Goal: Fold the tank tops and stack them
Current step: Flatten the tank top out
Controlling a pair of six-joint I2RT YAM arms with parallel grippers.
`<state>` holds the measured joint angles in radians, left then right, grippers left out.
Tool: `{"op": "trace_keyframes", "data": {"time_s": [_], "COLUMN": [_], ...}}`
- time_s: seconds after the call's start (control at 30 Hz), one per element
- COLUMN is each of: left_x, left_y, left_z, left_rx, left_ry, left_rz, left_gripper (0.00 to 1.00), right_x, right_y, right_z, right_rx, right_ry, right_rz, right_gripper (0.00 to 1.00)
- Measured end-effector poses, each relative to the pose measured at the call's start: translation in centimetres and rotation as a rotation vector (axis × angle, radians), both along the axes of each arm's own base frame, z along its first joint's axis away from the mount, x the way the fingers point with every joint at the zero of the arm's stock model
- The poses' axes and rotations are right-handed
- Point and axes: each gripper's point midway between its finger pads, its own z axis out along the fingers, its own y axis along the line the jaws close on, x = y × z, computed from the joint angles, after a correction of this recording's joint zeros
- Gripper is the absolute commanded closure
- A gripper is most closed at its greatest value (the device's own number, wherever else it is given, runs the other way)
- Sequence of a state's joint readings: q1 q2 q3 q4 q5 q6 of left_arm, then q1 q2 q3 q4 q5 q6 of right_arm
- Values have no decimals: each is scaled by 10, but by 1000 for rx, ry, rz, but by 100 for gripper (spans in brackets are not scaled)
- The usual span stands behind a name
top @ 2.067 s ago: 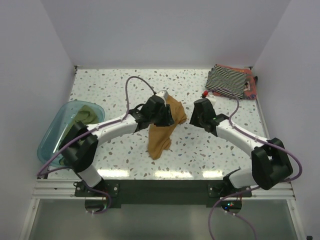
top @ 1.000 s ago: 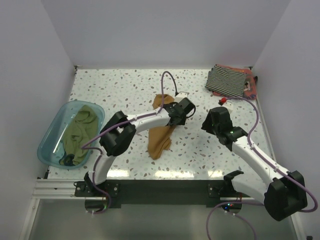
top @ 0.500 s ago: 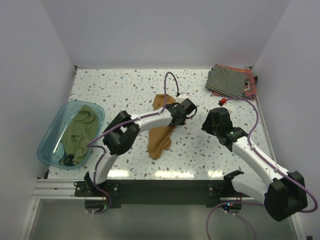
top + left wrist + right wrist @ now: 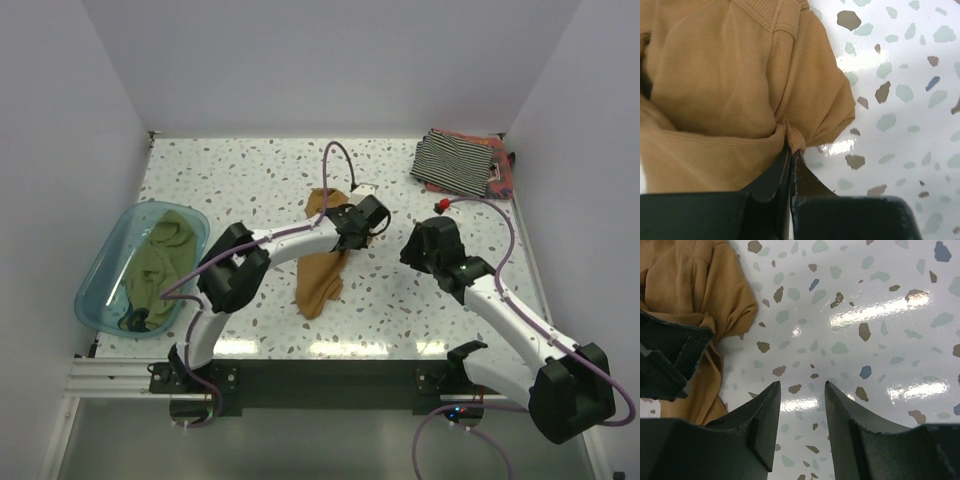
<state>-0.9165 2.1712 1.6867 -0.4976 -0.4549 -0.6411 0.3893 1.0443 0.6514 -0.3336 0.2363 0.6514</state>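
The tan-brown tank top lies crumpled mid-table, and in the left wrist view it fills the upper left. My left gripper is at its right edge; its jaws are shut, pinching a small fold of the tan cloth. My right gripper hovers to the right of the tan top, open over bare table with nothing between its fingers. An olive green tank top sits bunched in the tub. The striped tank top lies folded at the back right on a reddish one.
The translucent teal tub stands at the left table edge. White walls close in the table at the back and both sides. The left arm's cable loops above the tan top. The left gripper's body shows in the right wrist view.
My left gripper has closed from open onto the edge of the tan top and shifted slightly. The right arm has also shifted a little.
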Motion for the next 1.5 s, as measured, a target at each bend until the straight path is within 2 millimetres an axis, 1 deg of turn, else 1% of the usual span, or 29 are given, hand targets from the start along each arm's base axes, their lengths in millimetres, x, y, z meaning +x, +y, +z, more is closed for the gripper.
{"op": "trace_keyframes", "data": {"time_s": [0.1, 0.17, 0.23, 0.3, 0.33, 0.4, 0.43, 0.5, 0.53, 0.57, 0.63, 0.7, 0.77, 0.83, 0.9, 0.93, 1.03, 1.07, 1.1, 1.17, 1.27, 1.3, 1.33, 1.43, 1.5], "left_x": [-11, -19, -31, -40, -42, -46, -49, -59, -68, -77, -94, -107, -117, -124, -127, -127, -127, -127, -127, -127, -127, -127, -127, -126, -124], "left_y": [10, 22, 43, 77, 94, 143, 169, 206, 219, 230, 243, 253, 260, 265, 267, 267, 267, 267, 267, 268, 268, 268, 268, 267, 267], "left_z": [30, 67, 103, 141, 151, 164, 162, 149, 137, 124, 100, 84, 72, 67, 66, 66, 66, 65, 65, 64, 64, 64, 64, 68, 76], "left_rx": [-44, -119, -198, -303, -338, -399, -405, -398, -385, -363, -323, -293, -274, -269, -273, -275, -273, -272, -271, -266, -263, -263, -263, -264, -265], "left_ry": [-16, -57, -95, -141, -155, -195, -207, -212, -196, -175, -124, -83, -52, -37, -33, -33, -33, -32, -32, -29, -29, -29, -29, -35, -45], "left_rz": [2, 17, 45, 111, 146, 257, 320, 415, 447, 469, 505, 538, 566, 585, 596, 599, 600, 600, 600, 601, 601, 601, 600, 594, 589], "left_gripper": [100, 100, 100, 100, 100, 100, 100, 100, 100, 100, 100, 100, 100, 100, 100, 100, 100, 100, 100, 100, 100, 100, 100, 100, 100], "right_x": [-3, -4, -6, -9, -12, -19, -22, -29, -32, -33, -37, -42, -50, -58, -62, -65, -68, -67, -67, -66, -65, -65, -66, -70, -75], "right_y": [9, 17, 27, 37, 45, 61, 70, 87, 93, 96, 105, 114, 125, 137, 152, 156, 163, 165, 165, 166, 163, 161, 159, 150, 135], "right_z": [-5, -8, -15, -23, -27, -34, -37, -46, -50, -53, -62, -71, -79, -85, -84, -84, -86, -85, -86, -88, -90, -91, -92, -91, -83], "right_rx": [29, 55, 83, 94, 95, 96, 98, 102, 104, 104, 100, 94, 81, 73, 77, 77, 74, 75, 74, 65, 48, 40, 34, 4, -43], "right_ry": [17, 27, 49, 75, 90, 112, 120, 145, 156, 164, 185, 206, 233, 255, 251, 252, 250, 250, 252, 256, 263, 267, 271, 288, 299], "right_rz": [42, 74, 114, 155, 184, 242, 271, 325, 343, 353, 375, 399, 429, 462, 491, 498, 500, 497, 494, 481, 458, 450, 445, 425, 409], "right_gripper": [55, 54, 53, 53, 52, 52, 51, 50, 48, 48, 47, 47, 49, 50, 51, 51, 52, 54, 62, 68, 85, 97, 100, 100, 100]}}
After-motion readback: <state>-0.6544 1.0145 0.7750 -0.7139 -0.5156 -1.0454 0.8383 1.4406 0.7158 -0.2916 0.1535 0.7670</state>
